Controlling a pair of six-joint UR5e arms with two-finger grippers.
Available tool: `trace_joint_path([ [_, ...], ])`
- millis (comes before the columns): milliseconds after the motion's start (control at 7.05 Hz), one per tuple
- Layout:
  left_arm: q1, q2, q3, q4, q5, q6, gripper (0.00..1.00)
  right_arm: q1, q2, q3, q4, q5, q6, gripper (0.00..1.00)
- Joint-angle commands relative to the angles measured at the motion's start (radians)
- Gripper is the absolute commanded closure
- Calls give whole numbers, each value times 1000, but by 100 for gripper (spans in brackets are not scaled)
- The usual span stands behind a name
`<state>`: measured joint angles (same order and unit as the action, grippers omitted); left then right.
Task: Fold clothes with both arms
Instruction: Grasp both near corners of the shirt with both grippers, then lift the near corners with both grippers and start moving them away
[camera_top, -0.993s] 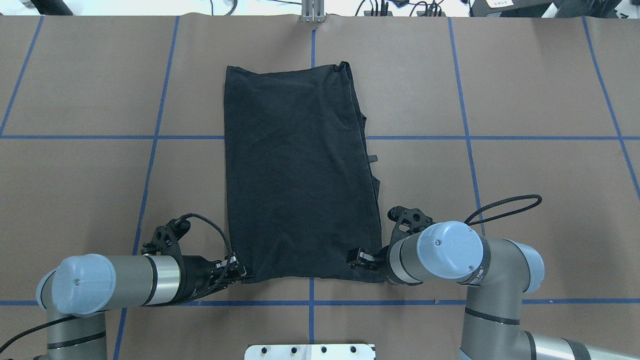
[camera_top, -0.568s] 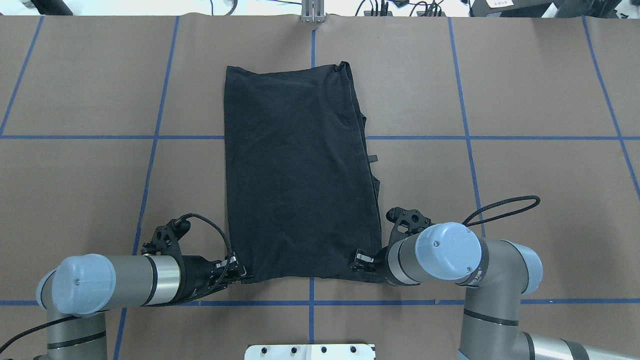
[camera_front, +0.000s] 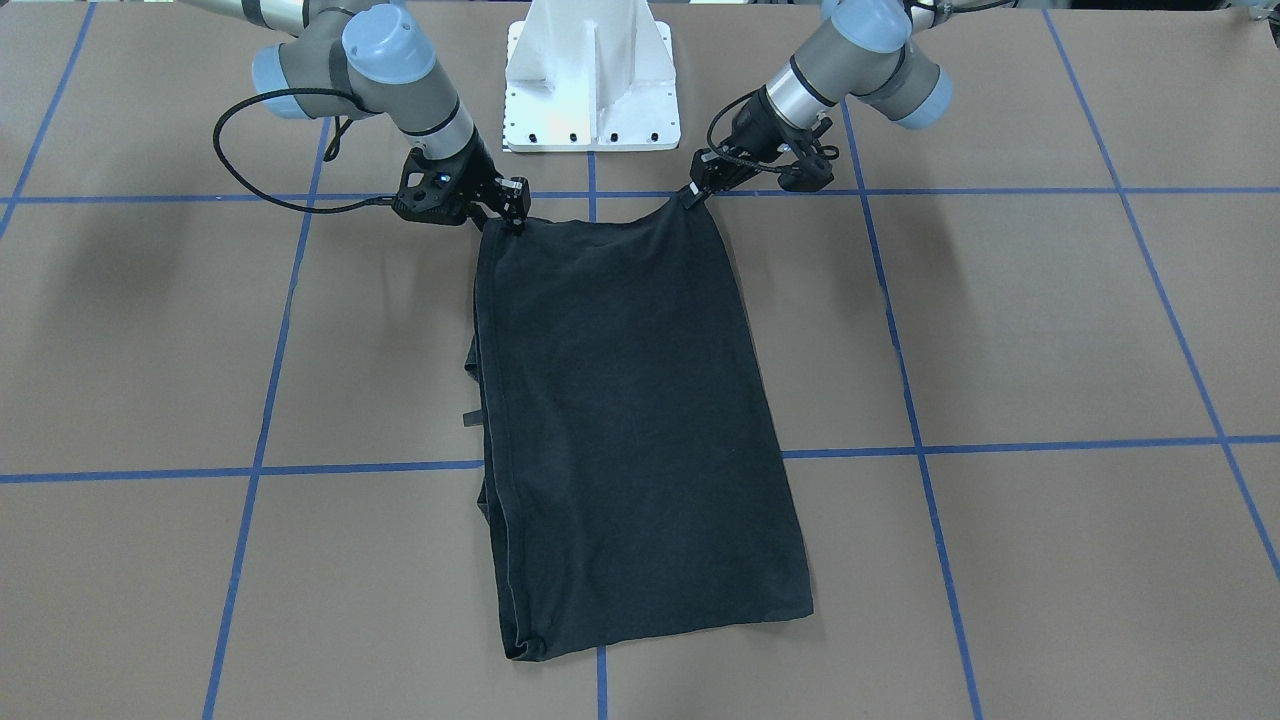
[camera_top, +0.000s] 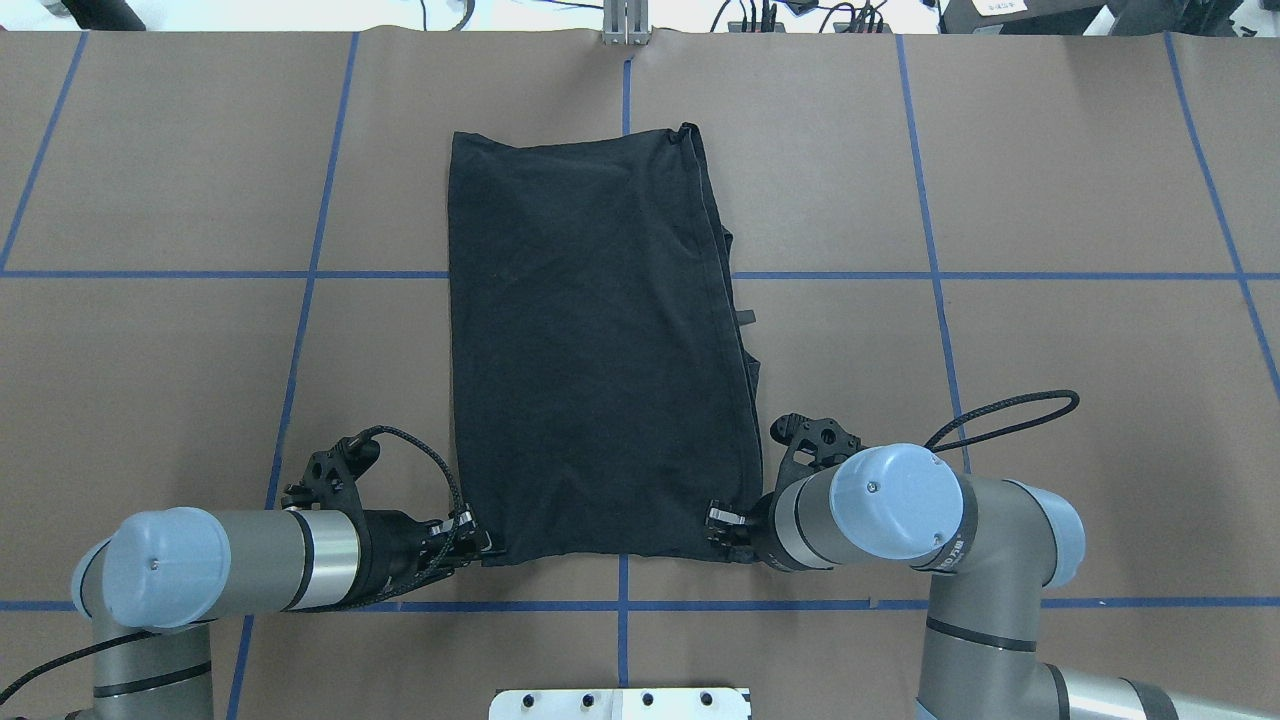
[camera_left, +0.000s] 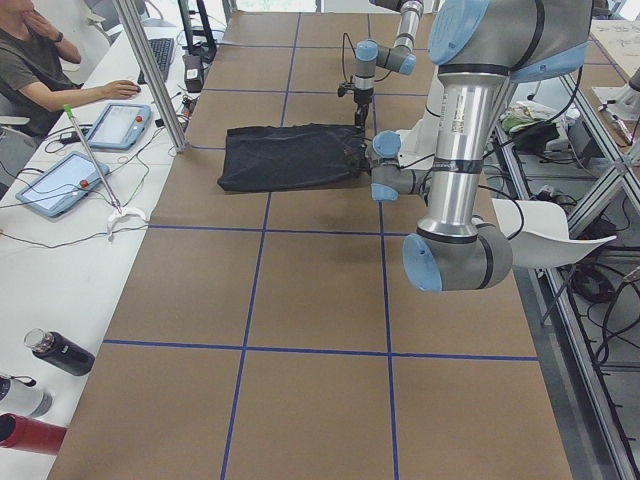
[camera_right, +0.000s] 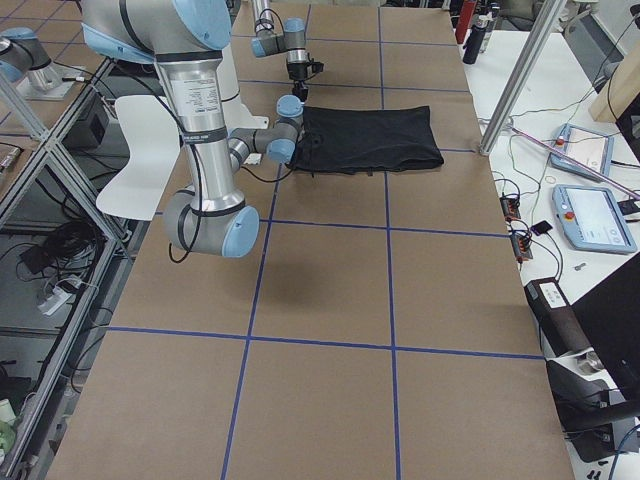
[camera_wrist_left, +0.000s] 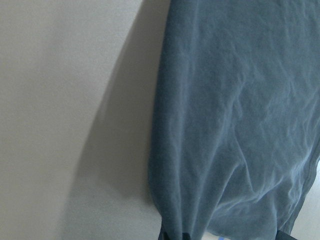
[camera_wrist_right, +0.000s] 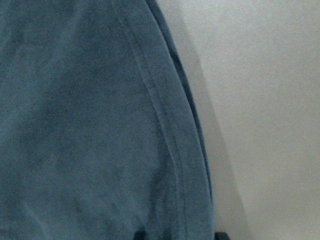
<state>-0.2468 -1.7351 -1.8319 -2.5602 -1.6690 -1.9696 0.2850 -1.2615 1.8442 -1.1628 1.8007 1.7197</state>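
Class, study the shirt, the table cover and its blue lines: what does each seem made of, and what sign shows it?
Shirt: soft knit fabric, likely cotton, matte black; it wrinkles, folds limply and has stitched hems. Table cover: matte brown sheet, perhaps paper or felt; flat, no shine. Blue lines: probably tape, in straight strips.

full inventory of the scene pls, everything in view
T-shirt: one, black, folded lengthwise, table centre.
table: one, brown, blue-gridded.
pedestal: one, white, robot's table edge.
operator: one, dark top, at side bench.
tablets: two, blue-grey, on bench.
bottles: three, black, silver, red, bench end.
arms: two, grey, blue caps, flanking shirt's near edge.
left end effector: one, black, shut on near left corner.
right end effector: one, black, closing on near right corner.
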Motion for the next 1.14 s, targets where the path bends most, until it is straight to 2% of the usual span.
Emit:
trace_joint_path([
  [0,0,0,-1,0,0,0,100,2,2,3,0,2,0,82],
  [142,0,0,0,0,0,0,100,2,1,6,2,-1,1,96],
  [284,0,0,-1,0,0,0,100,2,2,10,2,-9,3,100],
  [568,-2,0,-13,0,-6,0,100,3,1,24,5,2,0,100],
  [851,-17,18,-74,0,-52,0,100,6,-21,84,5,20,1,100],
  [993,-17,35,-79,0,-57,0,100,8,-57,131,8,58,1,100],
])
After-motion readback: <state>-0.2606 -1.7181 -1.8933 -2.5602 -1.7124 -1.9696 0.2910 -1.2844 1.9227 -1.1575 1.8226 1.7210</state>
